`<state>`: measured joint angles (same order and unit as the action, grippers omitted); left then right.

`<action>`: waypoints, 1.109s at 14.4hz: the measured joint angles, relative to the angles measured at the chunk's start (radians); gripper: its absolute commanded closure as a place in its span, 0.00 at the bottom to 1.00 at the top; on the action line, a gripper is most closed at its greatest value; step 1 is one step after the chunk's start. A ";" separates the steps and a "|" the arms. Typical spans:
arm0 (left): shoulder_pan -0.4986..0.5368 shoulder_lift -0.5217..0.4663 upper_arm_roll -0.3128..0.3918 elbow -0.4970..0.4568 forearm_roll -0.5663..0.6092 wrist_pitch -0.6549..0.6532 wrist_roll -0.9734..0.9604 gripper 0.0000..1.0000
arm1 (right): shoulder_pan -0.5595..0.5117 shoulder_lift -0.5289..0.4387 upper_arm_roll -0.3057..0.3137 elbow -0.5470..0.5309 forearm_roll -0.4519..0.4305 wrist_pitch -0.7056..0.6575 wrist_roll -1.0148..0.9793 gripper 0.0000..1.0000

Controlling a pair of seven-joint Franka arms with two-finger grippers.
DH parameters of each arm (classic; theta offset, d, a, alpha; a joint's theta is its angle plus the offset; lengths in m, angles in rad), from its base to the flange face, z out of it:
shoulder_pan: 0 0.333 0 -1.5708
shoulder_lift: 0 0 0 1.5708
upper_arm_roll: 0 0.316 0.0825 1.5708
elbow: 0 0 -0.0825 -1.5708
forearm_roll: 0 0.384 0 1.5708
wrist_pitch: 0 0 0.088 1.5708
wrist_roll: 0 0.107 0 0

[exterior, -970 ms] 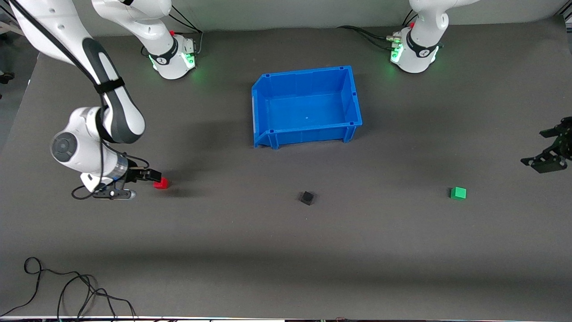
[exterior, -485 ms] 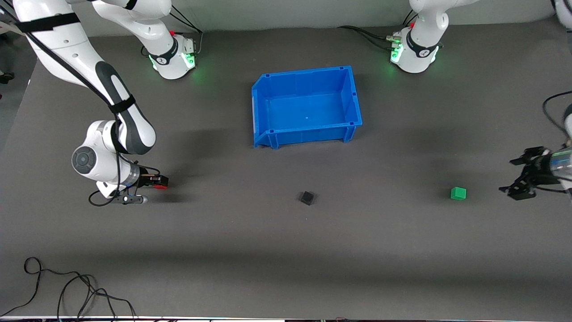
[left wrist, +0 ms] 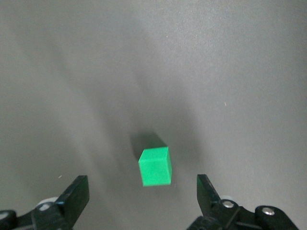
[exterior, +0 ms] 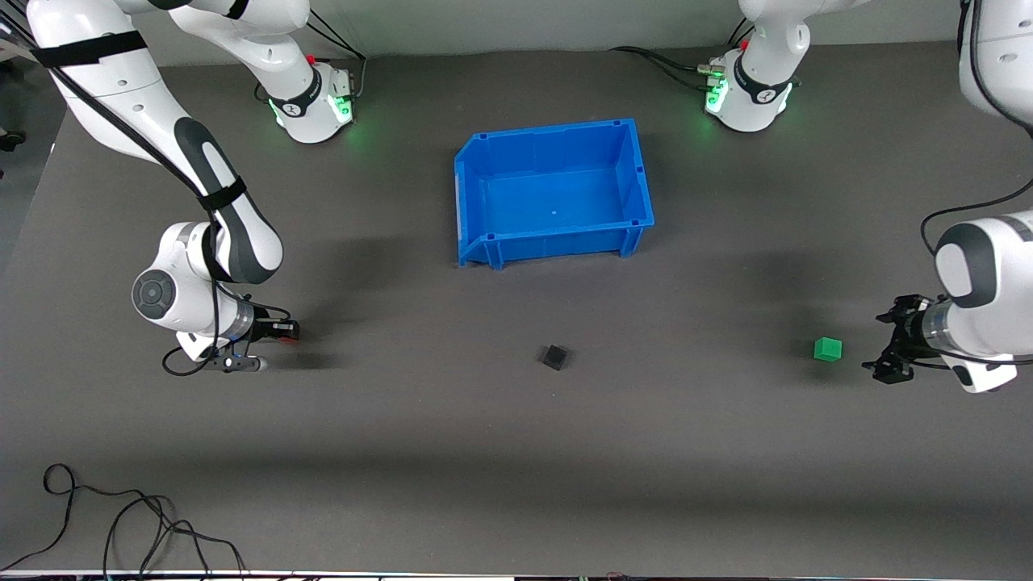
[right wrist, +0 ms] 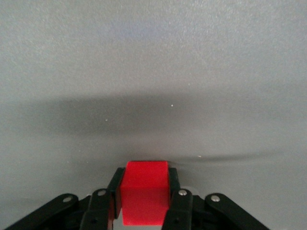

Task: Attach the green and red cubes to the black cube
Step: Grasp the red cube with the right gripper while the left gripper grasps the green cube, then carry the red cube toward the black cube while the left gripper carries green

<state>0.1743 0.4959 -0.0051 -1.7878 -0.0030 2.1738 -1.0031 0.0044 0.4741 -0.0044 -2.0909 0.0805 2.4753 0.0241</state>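
Right gripper (right wrist: 143, 203) clamped on red cube (right wrist: 144, 197), low at table (exterior: 516, 452). Left gripper (left wrist: 143, 199) fingers apart, near green cube (left wrist: 155, 166). Black cube (exterior: 554, 357) between both.

Even, fairly bright overhead light falls on the dark matte bench (exterior: 516, 452), with no glare. Soft, broad shadows spread beside both arms and the blue bin (exterior: 554, 194); green lamps glow at the arm bases. In the left wrist view the green cube (left wrist: 155, 166) is slightly blurred, with streaky shadows around it. The right wrist view is sharp, with a wide shadow band.
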 measured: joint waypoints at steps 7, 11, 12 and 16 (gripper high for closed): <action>-0.001 0.068 -0.001 -0.075 0.001 0.167 -0.094 0.00 | 0.108 -0.006 0.011 0.147 0.003 -0.224 0.485 0.84; -0.017 0.088 -0.003 -0.093 0.001 0.221 -0.107 0.00 | 0.218 0.017 0.014 0.279 0.005 -0.284 0.876 0.84; -0.019 0.090 -0.003 -0.096 0.001 0.227 -0.109 0.02 | 0.242 0.038 0.015 0.307 0.005 -0.285 0.970 0.84; -0.025 0.098 -0.003 -0.100 0.001 0.245 -0.111 0.30 | 0.375 0.177 0.018 0.490 0.034 -0.282 1.382 0.84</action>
<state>0.1493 0.5941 -0.0081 -1.8882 -0.0019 2.4188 -1.1145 0.3798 0.6506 0.0140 -1.6009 0.1140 2.1931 1.4060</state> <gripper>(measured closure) 0.079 0.608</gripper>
